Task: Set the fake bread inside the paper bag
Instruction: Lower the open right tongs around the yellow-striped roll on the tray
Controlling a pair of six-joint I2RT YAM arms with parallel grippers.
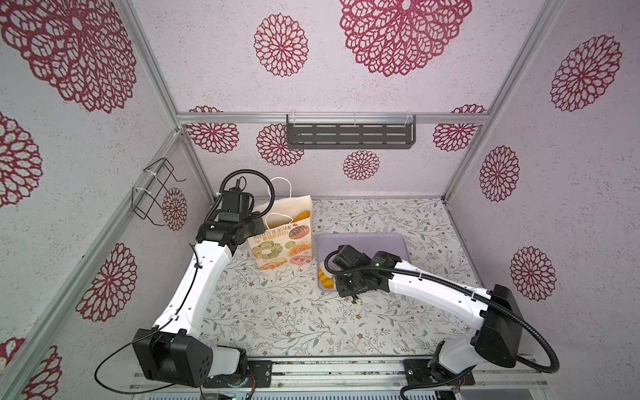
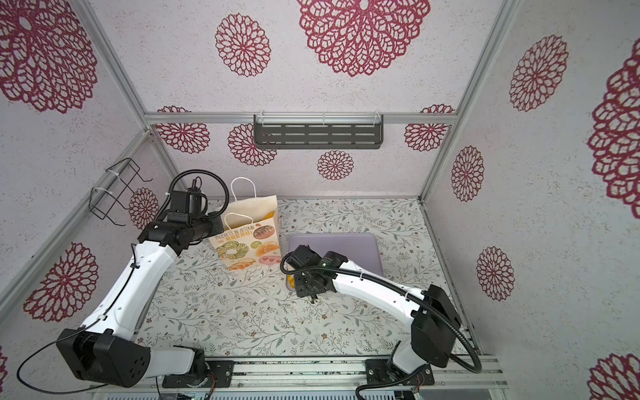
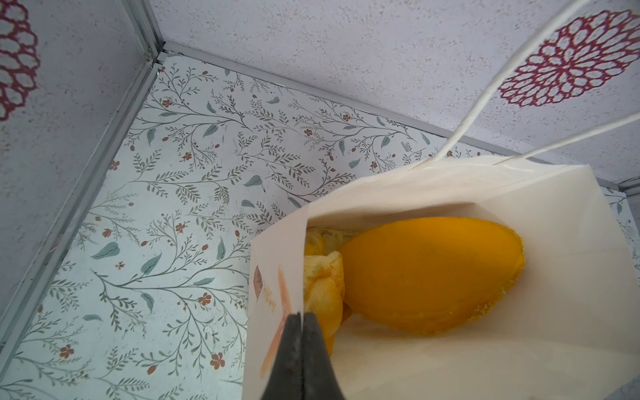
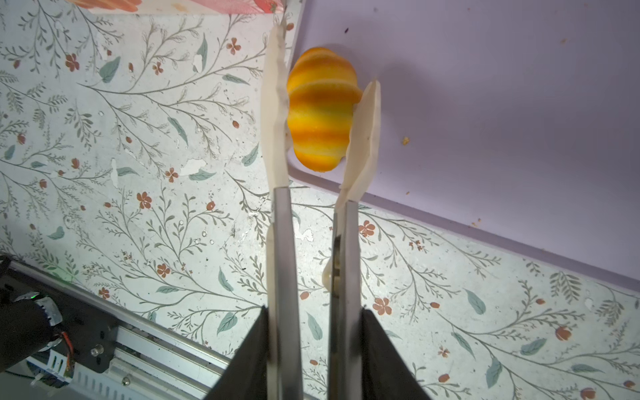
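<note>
Orange-striped, glossy, likely light and slippery: reaching to pinch the croissant (image 4: pixel 322 117) across its waist with the tongs in the right pincer (image 4: pixel 323 69) at the lilac tray (image 4: pixel 485 104) corner, clamping the paper bag (image 3: pixel 450 187) rim with the left pincer (image 3: pixel 302 317).

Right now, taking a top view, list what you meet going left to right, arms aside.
Wire rack → bag → croissant → tray
</note>
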